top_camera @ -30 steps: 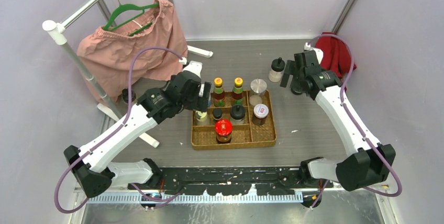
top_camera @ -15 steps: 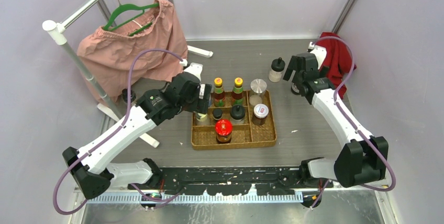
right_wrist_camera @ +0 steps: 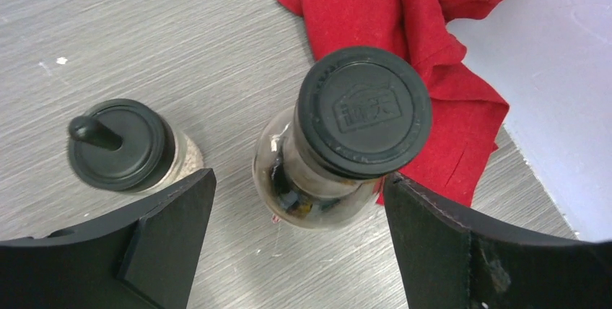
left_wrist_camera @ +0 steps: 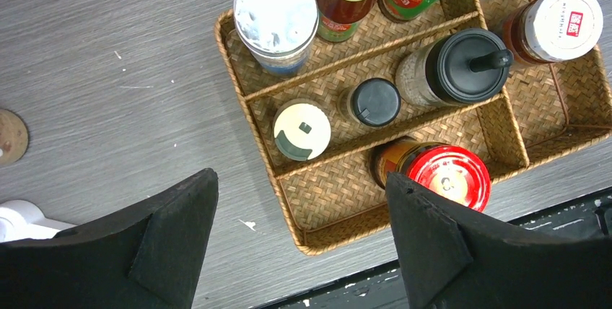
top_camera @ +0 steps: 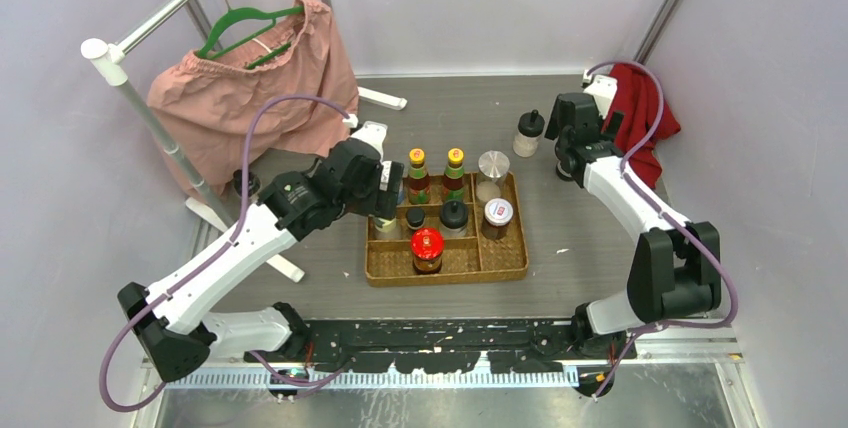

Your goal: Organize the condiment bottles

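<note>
The tan woven tray (top_camera: 508, 266) holds several condiment bottles: two yellow-capped sauce bottles (top_camera: 417, 174), a silver-lidded shaker (top_camera: 493, 167), a black-capped bottle (top_camera: 454, 215) and a red-lidded jar (top_camera: 427, 247). My left gripper (top_camera: 388, 194) hovers open over the tray's left side, and in the left wrist view (left_wrist_camera: 303, 251) it is empty above the tray corner. My right gripper (right_wrist_camera: 299, 237) is open, its fingers either side of a round black-capped bottle (right_wrist_camera: 364, 110) that stands on the table. A black-lidded shaker (right_wrist_camera: 121, 144) stands to its left and also shows in the top view (top_camera: 528, 133).
A red cloth (right_wrist_camera: 426, 42) lies just behind the black-capped bottle, by the right wall. A pink garment (top_camera: 250, 98) hangs on a white rack (top_camera: 140, 98) at the back left. The rack's foot (top_camera: 285, 266) lies left of the tray.
My right arm has swung back and right, away from the black-lidded shaker, and now stands over the black-capped bottle. My left arm has barely moved.
</note>
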